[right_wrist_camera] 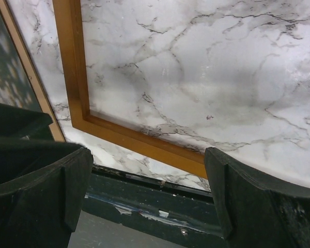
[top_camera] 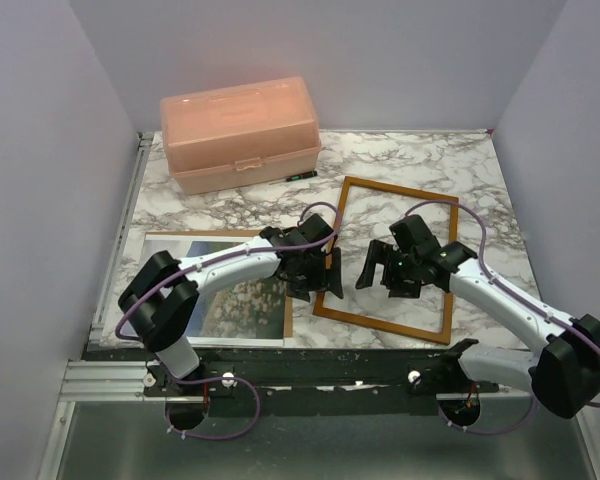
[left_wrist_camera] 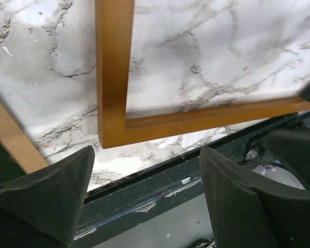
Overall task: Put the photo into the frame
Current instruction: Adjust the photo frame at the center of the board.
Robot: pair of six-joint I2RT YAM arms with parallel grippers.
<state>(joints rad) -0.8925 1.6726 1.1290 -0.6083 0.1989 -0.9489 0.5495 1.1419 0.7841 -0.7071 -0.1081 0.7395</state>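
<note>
Your frame (top_camera: 380,327) lies flat (slightly skewed), long axis pointing away from you; left fingers (left_wrist_camera: 51,196) and right fingers (right_wrist_camera: 248,201) hover spread above it.

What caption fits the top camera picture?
Left hand and right hand open at the empty frame; photo lies left.

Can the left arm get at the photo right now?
Probably yes: the photo lies uncovered on the left, just beneath that arm, and the left gripper hangs open and empty over a near corner of the frame beside it.
</note>
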